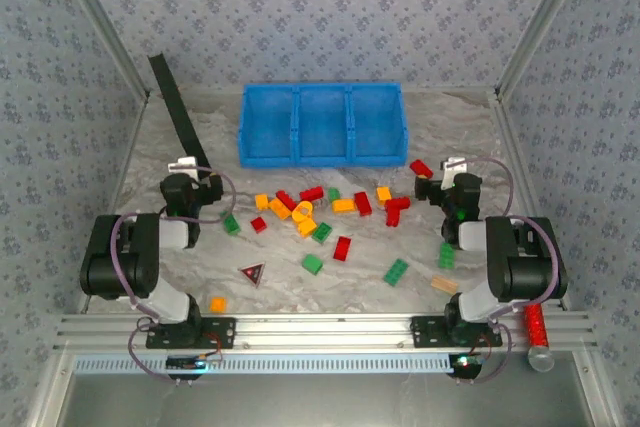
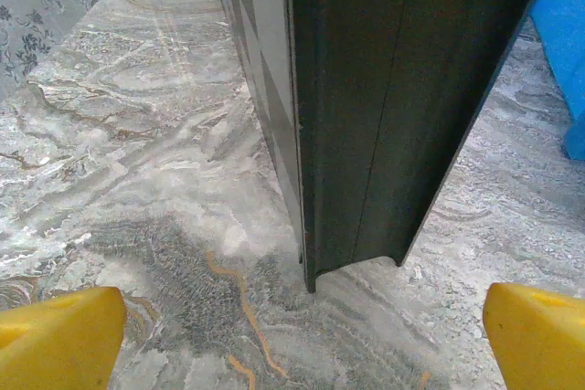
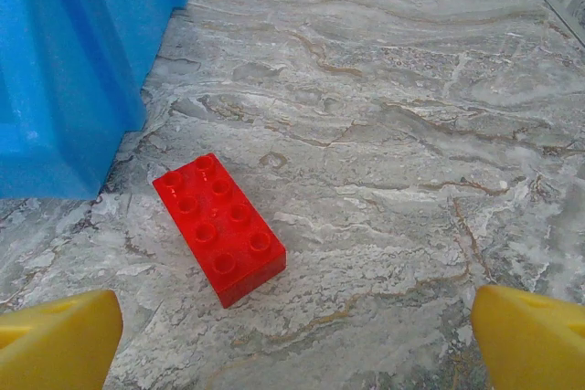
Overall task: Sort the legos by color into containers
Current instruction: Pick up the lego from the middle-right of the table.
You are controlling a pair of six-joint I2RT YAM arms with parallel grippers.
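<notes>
The blue bin (image 1: 322, 89), split into three compartments side by side, sits at the far middle of the bench (image 1: 470, 127). The legos (image 1: 300, 211) lie loose on the bench in front of it. Red, green and orange ones are mixed in a band that runs between the two arms, all of them outside the bin.

The right claw (image 3: 292, 344) stands wide and holds nothing, low over the bench at the right end of that band. One red brick (image 3: 219, 226) lies flat, studs up, just ahead of it. The brick sits left of the midline between the yellow fingers (image 3: 55, 340) and touches neither of them. It is near the bin's right front corner, with a strip of bare bench between the two.

The left claw (image 2: 297, 344) is also spread wide and holds nothing, at the left end of the band. A dark bar (image 2: 393, 107) stretches away straight ahead of it. The bar's near end seems to rest on the bench just beyond the fingertips, though the shadow there makes that hard to tell. The bin's edge shows ahead and to the right of this claw.

Nearer the arm bases lie a dark triangle (image 1: 252, 273), an orange brick (image 1: 217, 304) and a tan block (image 1: 445, 284).
</notes>
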